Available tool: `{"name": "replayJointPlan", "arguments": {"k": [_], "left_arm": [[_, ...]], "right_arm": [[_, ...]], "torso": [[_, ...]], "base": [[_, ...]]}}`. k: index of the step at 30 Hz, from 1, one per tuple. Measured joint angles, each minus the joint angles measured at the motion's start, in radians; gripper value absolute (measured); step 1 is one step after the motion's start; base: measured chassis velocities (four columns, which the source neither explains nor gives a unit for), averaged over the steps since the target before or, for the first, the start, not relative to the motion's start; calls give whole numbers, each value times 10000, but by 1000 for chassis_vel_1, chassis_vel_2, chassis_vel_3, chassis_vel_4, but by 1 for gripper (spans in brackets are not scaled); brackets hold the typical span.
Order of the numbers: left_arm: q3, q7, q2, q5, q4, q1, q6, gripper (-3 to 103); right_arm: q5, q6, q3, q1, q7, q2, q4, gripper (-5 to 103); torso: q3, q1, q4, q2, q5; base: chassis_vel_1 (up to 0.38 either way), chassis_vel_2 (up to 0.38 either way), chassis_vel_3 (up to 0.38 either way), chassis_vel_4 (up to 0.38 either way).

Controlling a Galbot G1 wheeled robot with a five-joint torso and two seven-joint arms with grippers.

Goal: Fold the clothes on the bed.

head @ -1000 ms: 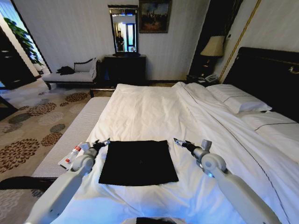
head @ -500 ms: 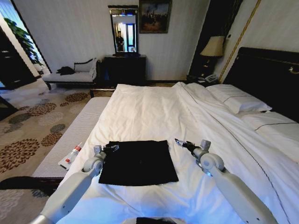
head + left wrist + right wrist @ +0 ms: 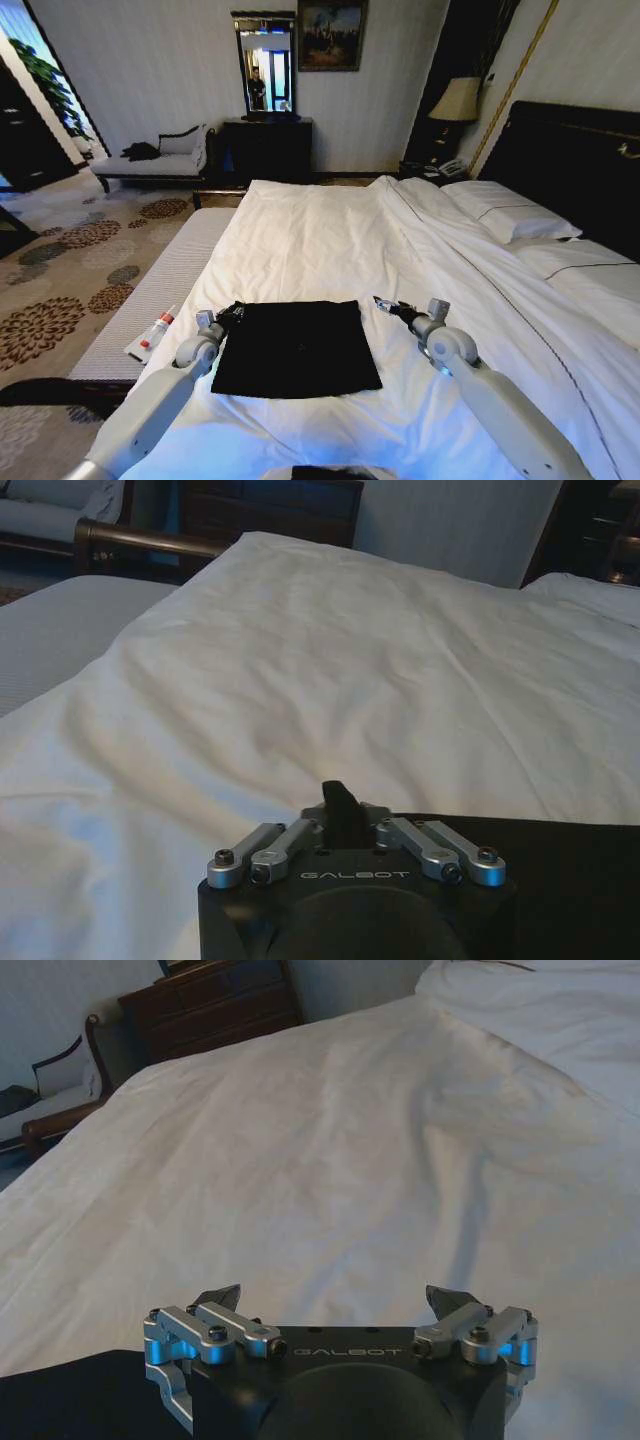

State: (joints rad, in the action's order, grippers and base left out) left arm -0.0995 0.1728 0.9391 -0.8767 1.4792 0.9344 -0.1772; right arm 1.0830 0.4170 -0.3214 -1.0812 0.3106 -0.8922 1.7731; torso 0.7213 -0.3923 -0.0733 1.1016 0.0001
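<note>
The clothes [image 3: 295,347], a black T-shirt folded into a flat rectangle, lie on the bed's [image 3: 320,240] white duvet close in front of me. My left gripper [image 3: 233,311] is at the shirt's far left corner with its fingers shut together on the fabric edge; in the left wrist view the gripper [image 3: 336,796] shows one closed tip and the clothes [image 3: 560,880] stretch away beside it. My right gripper [image 3: 385,304] hovers open just off the far right corner, apart from the cloth. The right wrist view has the gripper [image 3: 333,1298] spread wide over white duvet, the clothes [image 3: 60,1400] beside it.
A grey bench [image 3: 150,300] runs along the bed's left side with a white and red tube [image 3: 155,330] on it. White pillows [image 3: 510,212] and a dark headboard [image 3: 570,160] stand to the right. A chaise [image 3: 150,160] and dresser [image 3: 265,145] are far across the room.
My left gripper moved from beside the shirt onto its far left corner and shut there. The right gripper has barely shifted and stays open.
</note>
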Motion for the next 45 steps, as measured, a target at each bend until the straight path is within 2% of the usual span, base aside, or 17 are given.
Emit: {"name": "replayJointPlan", "arguments": {"k": [1,3,5,12,16,19,24,35,43,45], "left_arm": [[-9,-2,18,2,5,-6,0,11],[-12,-3,19,4,19,-7,1,11],[-13,-10,-14,9,60,-1,0,3],[-80,-9,-158,13,247,146,6,1],[-168,36,-321,1,412,264,9,1],[-349,63,-552,-89,572,400,9,1],[-493,123,-851,-166,695,547,6,1],[-241,339,-896,-174,855,545,-16,1],[-101,384,-962,-227,863,384,-31,1],[-92,389,-962,-237,863,358,-34,1]], "right_arm": [[40,1,7,18,16,-3,-38,100],[84,3,15,41,28,-4,-75,100],[153,4,44,117,34,-4,-149,100],[776,81,268,465,30,-56,-443,100],[1595,404,433,807,238,-208,-846,100],[2046,644,620,1125,92,-349,-1166,100],[2010,757,1072,1497,-270,-623,-1589,100],[1473,615,1754,2401,-793,-1564,-3332,100],[1736,618,1913,2871,-908,-1936,-3753,101],[1736,626,1960,2945,-901,-2003,-3836,97]], "torso": [[0,0,-2,0,-1],[0,0,-3,0,-2],[0,0,-2,0,-2],[0,0,-1,0,-1],[0,0,-1,0,-2],[0,0,-3,0,-3],[0,0,0,0,-3],[0,0,1,0,-1],[0,0,-2,0,-2],[0,0,0,0,-1]], "base": [[0,0,0,0],[0,0,0,0],[0,0,0,0],[0,0,0,0],[0,0,0,0],[0,0,0,0],[0,0,0,0],[0,0,0,0],[0,0,0,0],[0,0,0,0]]}}
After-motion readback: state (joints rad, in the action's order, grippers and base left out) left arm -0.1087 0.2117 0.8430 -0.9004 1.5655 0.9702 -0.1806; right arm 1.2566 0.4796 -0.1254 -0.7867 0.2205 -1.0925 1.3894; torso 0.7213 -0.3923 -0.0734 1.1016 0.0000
